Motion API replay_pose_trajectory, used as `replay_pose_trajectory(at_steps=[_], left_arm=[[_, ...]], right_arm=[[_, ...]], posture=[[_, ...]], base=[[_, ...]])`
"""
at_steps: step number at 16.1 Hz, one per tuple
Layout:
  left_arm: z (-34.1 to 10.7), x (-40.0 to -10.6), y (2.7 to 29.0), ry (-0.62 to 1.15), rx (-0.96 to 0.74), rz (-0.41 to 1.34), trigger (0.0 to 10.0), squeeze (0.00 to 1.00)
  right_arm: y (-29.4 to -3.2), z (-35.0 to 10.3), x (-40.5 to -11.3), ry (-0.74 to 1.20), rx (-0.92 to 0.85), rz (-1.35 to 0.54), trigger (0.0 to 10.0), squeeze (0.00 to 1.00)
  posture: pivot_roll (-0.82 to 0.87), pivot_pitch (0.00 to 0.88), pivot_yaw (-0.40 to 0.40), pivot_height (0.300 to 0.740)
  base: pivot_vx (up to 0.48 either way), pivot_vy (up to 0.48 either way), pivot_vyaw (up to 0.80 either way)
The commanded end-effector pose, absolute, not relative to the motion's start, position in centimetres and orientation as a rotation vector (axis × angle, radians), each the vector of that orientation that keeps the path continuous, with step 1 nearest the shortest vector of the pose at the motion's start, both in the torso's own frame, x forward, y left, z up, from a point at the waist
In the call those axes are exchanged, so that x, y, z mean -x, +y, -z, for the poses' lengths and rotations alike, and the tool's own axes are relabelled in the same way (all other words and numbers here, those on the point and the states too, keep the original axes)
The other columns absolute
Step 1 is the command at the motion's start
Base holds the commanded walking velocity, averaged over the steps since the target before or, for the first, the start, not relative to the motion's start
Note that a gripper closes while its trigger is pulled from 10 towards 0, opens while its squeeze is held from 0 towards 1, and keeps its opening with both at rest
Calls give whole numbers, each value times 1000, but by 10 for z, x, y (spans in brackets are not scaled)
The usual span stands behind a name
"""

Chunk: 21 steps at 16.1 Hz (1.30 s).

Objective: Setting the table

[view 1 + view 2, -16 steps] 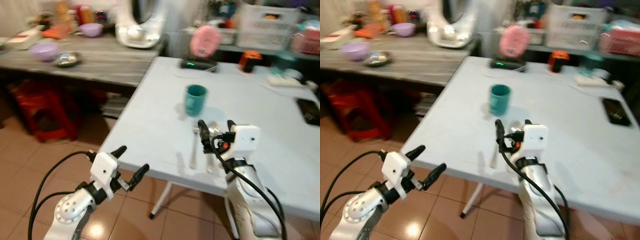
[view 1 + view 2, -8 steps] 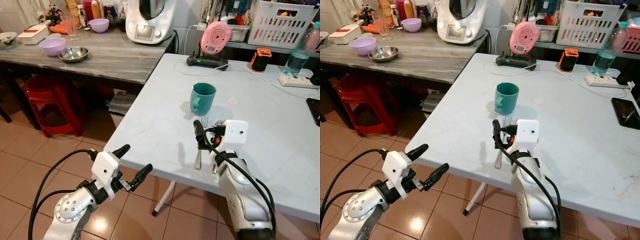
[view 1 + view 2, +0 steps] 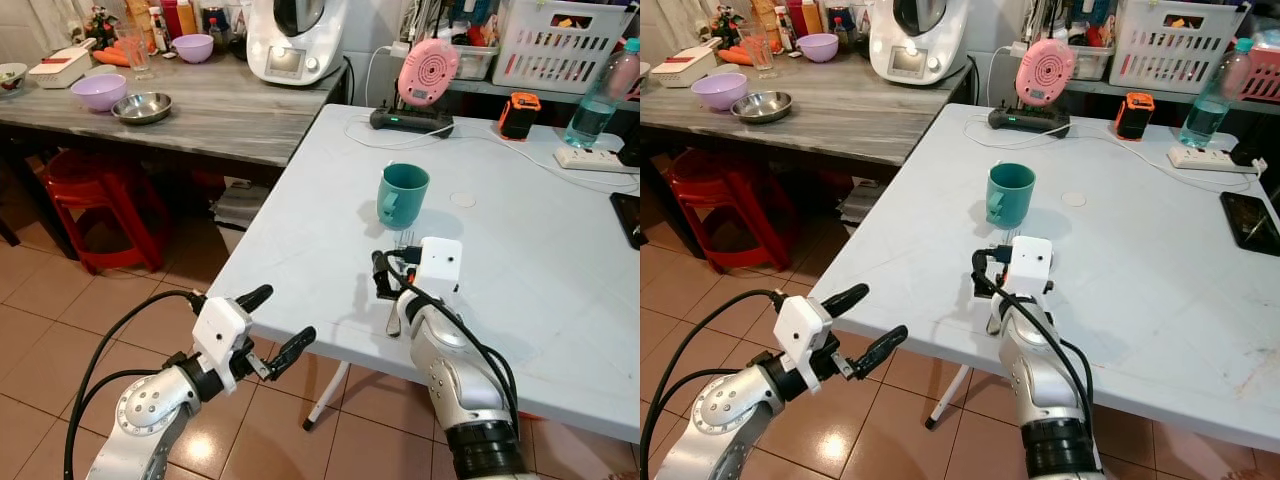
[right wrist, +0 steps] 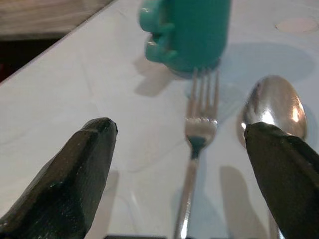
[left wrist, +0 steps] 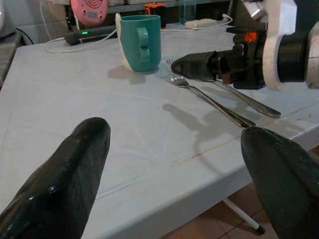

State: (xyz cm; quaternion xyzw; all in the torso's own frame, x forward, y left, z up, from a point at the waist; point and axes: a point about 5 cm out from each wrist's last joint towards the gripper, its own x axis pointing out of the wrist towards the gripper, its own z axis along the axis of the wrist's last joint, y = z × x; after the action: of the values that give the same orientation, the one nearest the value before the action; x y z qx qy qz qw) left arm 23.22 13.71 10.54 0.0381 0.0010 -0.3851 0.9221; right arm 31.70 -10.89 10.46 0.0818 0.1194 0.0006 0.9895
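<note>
**A:** Since a second ago the blur had cleared and the right gripper had come down closer to the tabletop. How did the cutlery look for handling?

**B:** Nearest, directly beneath the spread fingers, lay the slim polished steel fork and, beside it, the shiny steel spoon, parallel, tines and bowl pointing away. I judged both light, rigid and slippery, flat on the smooth white tabletop, so the thin handles would be hard to lift; the mid-handle was the best place to pinch, from the sides.

**B:** Just past the tines stood the teal ceramic mug, handle to the left. Heavier, breakable, best taken across its wall.

**A:** And the arms?

**B:** The right forearm reached up and forward, wrist level over the handles, jaws wide apart and holding nothing. The left gripper hung open just off the table's edge, pointing toward it.
</note>
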Motion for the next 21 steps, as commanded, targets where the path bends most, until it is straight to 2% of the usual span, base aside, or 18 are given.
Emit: replay_pose_trajectory(at_steps=[1,10,11,13,14,21], left_arm=[[-107,-233,136,6,-81,805,10000,0],[-105,-230,134,14,-68,821,10000,0],[-105,-230,134,16,-66,823,10000,0],[-105,-230,134,18,-64,826,10000,0],[-104,-230,136,25,-49,826,10000,0],[-113,-240,142,20,-51,845,10000,0]], right_arm=[[-106,-106,-321,247,-176,3,10000,0],[-95,-92,-333,339,-157,12,10000,0],[-97,-87,-333,364,-125,23,5961,0],[-100,-82,-331,378,-107,40,3216,0],[-105,-79,-331,385,-94,65,0,0],[-121,-71,-331,418,-95,116,0,0]], posture=[[11,28,-3,740],[18,32,-10,740],[18,31,-11,740],[20,29,-12,740],[20,28,-9,740],[16,29,2,740]], base=[[0,0,0],[0,0,0],[0,0,0],[0,0,0],[0,0,0],[0,0,0]])
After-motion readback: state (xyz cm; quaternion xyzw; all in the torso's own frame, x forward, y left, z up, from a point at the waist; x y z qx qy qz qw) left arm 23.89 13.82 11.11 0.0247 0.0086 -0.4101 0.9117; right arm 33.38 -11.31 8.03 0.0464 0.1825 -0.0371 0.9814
